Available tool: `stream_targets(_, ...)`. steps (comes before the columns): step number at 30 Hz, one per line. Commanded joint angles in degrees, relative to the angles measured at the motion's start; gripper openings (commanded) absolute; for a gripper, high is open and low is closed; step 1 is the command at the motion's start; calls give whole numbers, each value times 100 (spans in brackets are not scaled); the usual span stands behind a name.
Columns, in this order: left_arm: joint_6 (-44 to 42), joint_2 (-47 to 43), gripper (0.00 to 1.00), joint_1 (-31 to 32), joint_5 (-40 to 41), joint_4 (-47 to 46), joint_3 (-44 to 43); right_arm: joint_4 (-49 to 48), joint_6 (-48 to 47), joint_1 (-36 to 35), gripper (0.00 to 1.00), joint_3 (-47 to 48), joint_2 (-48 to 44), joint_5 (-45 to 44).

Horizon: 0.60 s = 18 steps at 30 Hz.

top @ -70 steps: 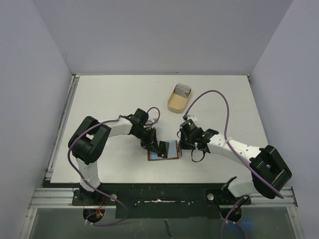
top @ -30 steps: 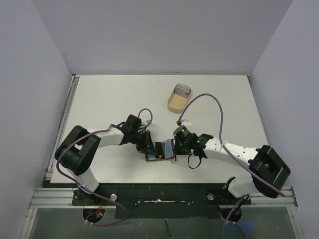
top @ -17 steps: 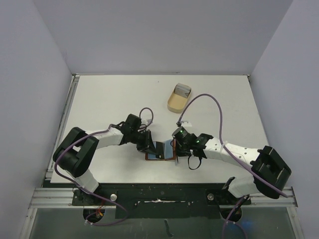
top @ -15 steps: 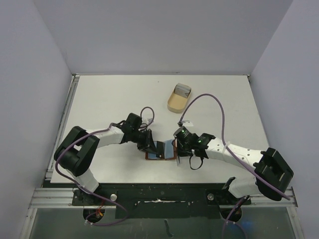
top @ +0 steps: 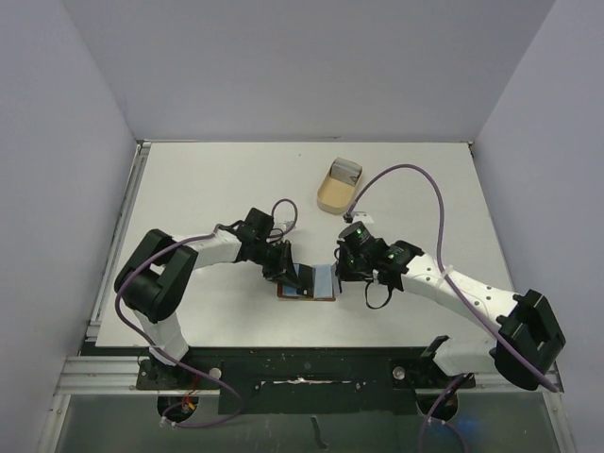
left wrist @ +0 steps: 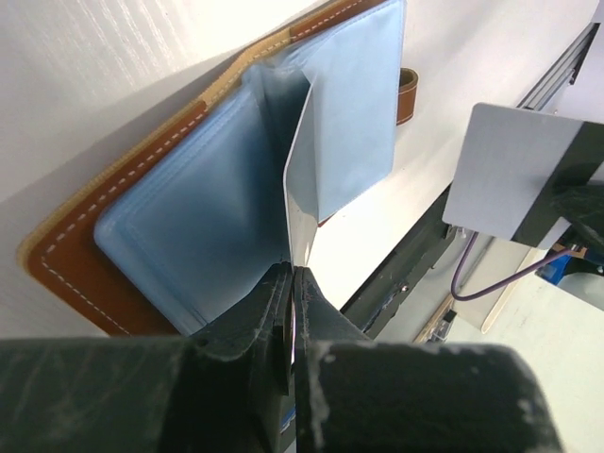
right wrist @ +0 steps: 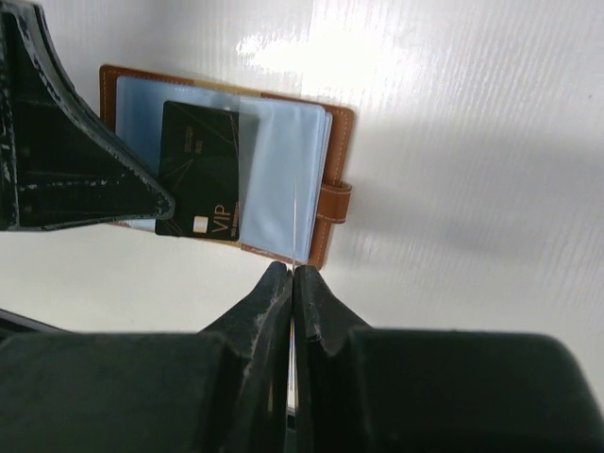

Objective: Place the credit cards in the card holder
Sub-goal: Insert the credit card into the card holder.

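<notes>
The card holder (top: 308, 296) lies open on the table, brown leather with pale blue plastic sleeves (left wrist: 198, 217). My left gripper (left wrist: 293, 274) is shut on a credit card (right wrist: 203, 170), black with "VIP" on it, seen edge-on in the left wrist view. The card's far end sits under a clear sleeve (right wrist: 283, 179) of the card holder (right wrist: 335, 203). My right gripper (right wrist: 292, 271) is shut on another card, grey with a dark stripe, and holds it up. In the top view the left gripper (top: 288, 276) and right gripper (top: 340, 276) face each other across the holder.
A tan oval tray (top: 338, 186) stands at the back, to the right of centre, with a grey object in it. The table's front edge and a metal rail run just behind the arm bases. Purple cables loop above both wrists.
Both grippers, still shut, have shifted slightly right and away from the table's front edge, along with the holder. The right arm now reaches out further.
</notes>
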<state>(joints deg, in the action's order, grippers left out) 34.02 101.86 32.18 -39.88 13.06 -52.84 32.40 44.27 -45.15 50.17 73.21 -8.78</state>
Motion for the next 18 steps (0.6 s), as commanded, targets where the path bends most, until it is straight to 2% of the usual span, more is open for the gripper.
stream_targets(1,-159,143,0,-25,-139,5,-247,-369,-310,323,0,230,25,148)
stream_targets(10,124,160,0,-132,-87,-301,-135,-951,-585,631,0,-131,697,705)
stream_targets(18,184,126,0,-191,-22,-437,24,-1064,-251,607,0,-624,881,596)
